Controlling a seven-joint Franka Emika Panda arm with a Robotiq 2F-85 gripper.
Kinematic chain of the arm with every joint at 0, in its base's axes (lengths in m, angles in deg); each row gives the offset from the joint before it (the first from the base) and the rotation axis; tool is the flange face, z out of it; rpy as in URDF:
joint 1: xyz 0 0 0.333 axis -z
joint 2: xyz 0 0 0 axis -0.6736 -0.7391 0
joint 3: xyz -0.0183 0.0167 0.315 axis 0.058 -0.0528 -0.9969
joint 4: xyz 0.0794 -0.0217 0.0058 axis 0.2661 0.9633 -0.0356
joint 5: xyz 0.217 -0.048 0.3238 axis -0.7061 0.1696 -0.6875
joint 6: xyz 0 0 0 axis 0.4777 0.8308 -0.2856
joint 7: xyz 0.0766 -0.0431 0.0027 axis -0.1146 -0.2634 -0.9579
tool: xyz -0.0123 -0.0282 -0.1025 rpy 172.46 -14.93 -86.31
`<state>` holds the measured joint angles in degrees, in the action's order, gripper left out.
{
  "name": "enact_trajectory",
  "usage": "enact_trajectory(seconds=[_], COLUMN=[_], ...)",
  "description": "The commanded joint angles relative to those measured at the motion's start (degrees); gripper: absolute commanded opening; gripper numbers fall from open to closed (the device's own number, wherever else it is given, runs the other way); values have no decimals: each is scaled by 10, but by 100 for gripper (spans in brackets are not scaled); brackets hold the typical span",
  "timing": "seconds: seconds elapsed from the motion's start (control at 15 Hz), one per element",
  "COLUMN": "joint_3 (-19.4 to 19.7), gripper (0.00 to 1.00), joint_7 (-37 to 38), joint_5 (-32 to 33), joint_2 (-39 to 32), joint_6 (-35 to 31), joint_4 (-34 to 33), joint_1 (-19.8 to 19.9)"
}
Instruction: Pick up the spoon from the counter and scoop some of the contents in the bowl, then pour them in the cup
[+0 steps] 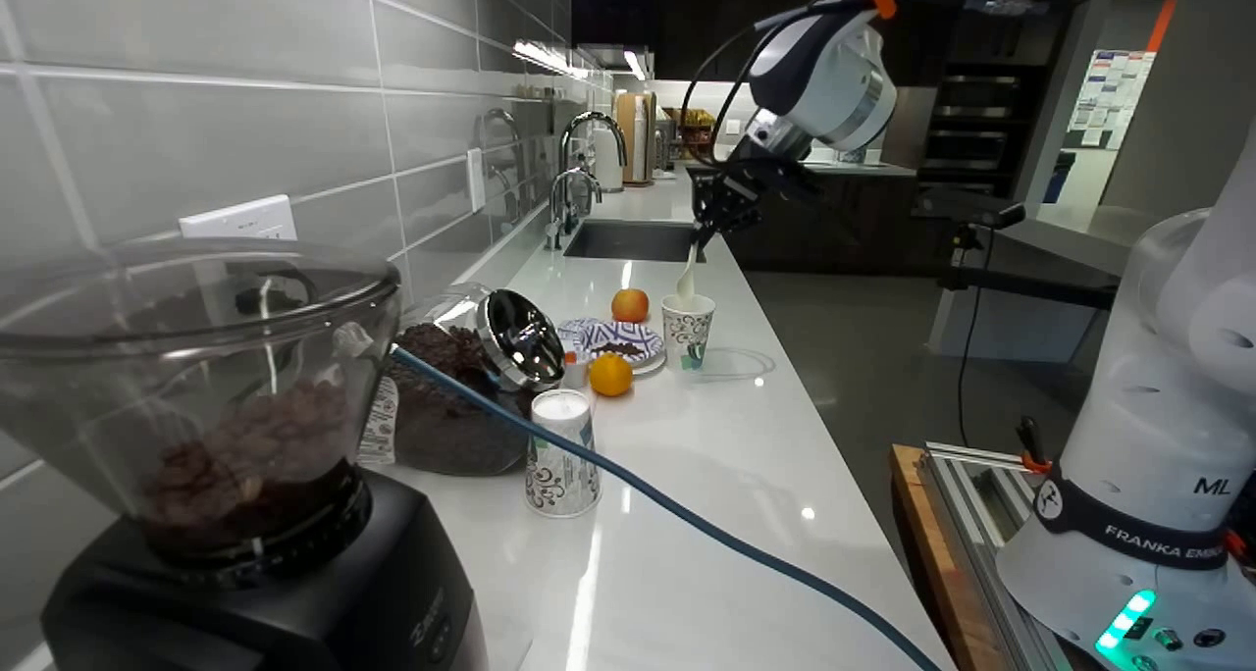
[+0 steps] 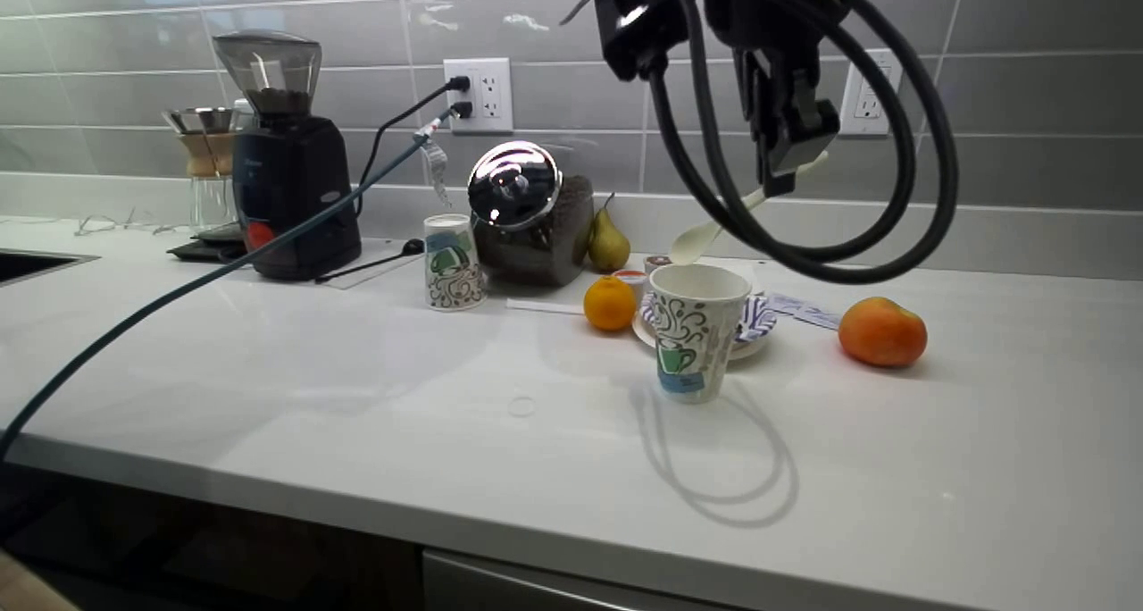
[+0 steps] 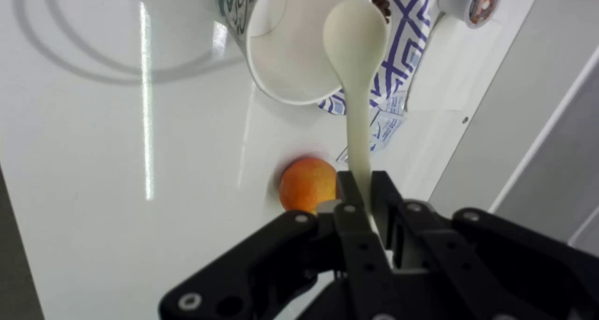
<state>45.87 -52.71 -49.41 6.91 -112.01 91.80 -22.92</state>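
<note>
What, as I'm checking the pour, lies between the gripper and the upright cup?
The spoon: in the wrist view it runs from the gripper toward the upright cup, partly covering its mouth from sight. I can't tell whether it touches the cup.

Dark scrolls are printed on the white cup, angular purple lines on the bowl beside it.

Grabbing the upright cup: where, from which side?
With the gripper freed of the spoon, I'd pinch the upright cup at mid-height from the front of the counter: its sides flare toward the rim, and the patterned dish crowds its far side.
</note>
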Motion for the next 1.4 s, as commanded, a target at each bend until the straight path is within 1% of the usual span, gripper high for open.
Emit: enact_trajectory(seconds=[0.0, 0.2, 0.27, 0.4, 0.47, 0.53, 0.6, 0.67, 0.8, 0.93, 1.2, 1.33], joint_3=[43, 100, 67, 89, 92, 92, 83, 79, 82, 91, 102, 101], gripper=[3, 4, 12, 12, 12, 3, 3, 3, 3, 3, 3, 3], joint_7=[21, -1, 8, 2, 2, 2, 39, 72, 115, 173, 245, 270], joint_5=[-53, -118, -77, -95, -98, -99, -83, -65, -87, -78, -112, -139], joint_2=[38, 0, 26, 18, 15, 13, -11, -34, -62, -96, -162, -201], joint_6=[68, 148, 103, 134, 138, 139, 136, 148, 140, 185, 257, 286], joint_4=[-21, -83, -41, -63, -68, -69, -78, -92, -118, -157, -221, -249], joint_1=[-5, 0, 6, 12, 13, 13, 16, 22, 25, 40, 65, 77])
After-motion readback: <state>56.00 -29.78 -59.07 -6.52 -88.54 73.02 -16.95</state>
